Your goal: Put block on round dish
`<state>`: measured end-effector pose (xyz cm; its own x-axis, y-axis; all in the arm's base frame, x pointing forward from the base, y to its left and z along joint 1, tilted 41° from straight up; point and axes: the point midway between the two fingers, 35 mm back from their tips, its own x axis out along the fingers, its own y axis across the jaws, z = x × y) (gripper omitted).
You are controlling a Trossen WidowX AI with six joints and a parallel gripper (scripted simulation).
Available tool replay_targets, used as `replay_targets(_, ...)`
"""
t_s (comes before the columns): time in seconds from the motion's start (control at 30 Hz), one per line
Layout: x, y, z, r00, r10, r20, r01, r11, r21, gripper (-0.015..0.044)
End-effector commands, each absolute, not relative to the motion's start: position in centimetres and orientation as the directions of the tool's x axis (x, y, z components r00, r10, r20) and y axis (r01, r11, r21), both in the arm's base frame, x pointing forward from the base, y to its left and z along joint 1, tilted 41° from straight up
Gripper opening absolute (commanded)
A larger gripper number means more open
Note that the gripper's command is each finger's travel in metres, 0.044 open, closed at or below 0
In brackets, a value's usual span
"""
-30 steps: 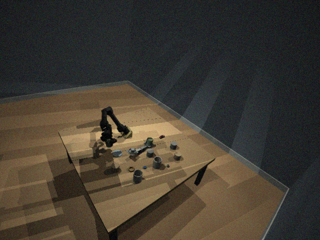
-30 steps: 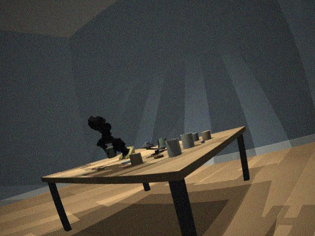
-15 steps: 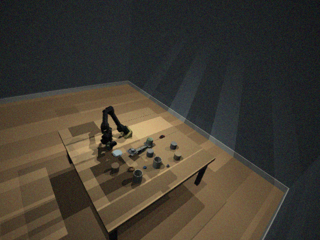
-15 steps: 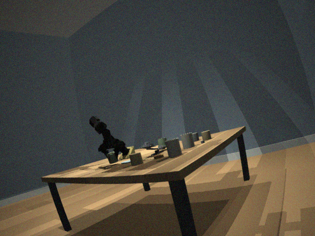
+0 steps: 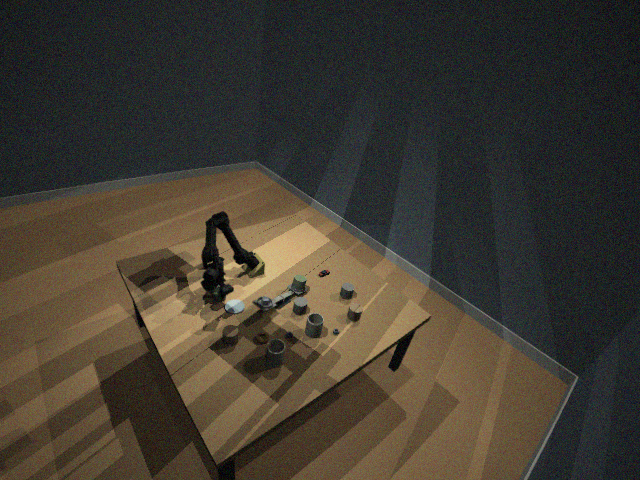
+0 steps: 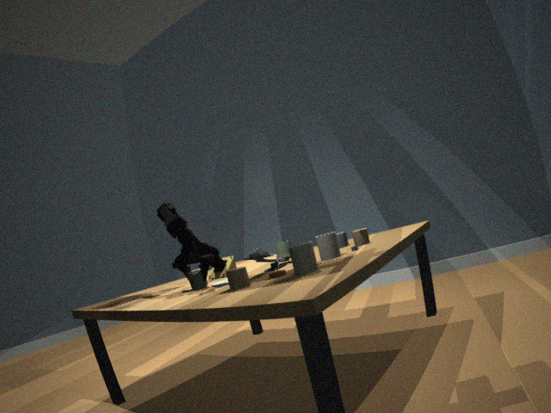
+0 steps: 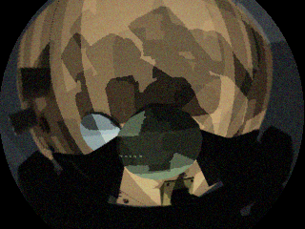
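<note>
My gripper [image 5: 217,294] [image 6: 197,280] [image 7: 156,130] is shut on a green cup [image 6: 195,279] [image 7: 162,157], held upright at table level beside the dish. I cannot tell whether its bottom touches the table. The pale round dish [image 5: 234,306] [image 6: 219,282] [image 7: 96,130] shows no block on it, and the held cup is off to its side. The balance [image 5: 283,297] stands beyond the dish. The other green cup [image 5: 299,283] [image 6: 283,249] is on its far end. A small grey shape [image 5: 264,301] is on its near end; I cannot tell if it is the block.
A brown cylinder [image 5: 230,335] [image 6: 238,278] stands near the dish. Two tall grey containers [image 5: 314,325] [image 5: 275,353] and several short grey cylinders stand farther along. A ring [image 5: 259,340], small blue pieces and a small red-black object [image 5: 324,272] lie on the table. The yellow piece [image 6: 227,265] is at the arm's base.
</note>
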<state>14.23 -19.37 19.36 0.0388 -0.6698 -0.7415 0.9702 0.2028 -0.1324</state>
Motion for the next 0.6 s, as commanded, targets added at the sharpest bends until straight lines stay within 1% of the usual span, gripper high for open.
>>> replay_targets(0.0,14.2,-19.4,19.5,0.039,-0.671,-0.741,0.971,0.2,-0.13,0.0131)
replay_targets(0.4,14.3,-18.9,19.9,0.04,-0.669,-0.743,0.971,0.201,-0.129,0.044)
replay_targets(0.57,14.1,-15.8,23.2,0.04,-0.664,-0.747,0.97,0.206,-0.132,0.044)
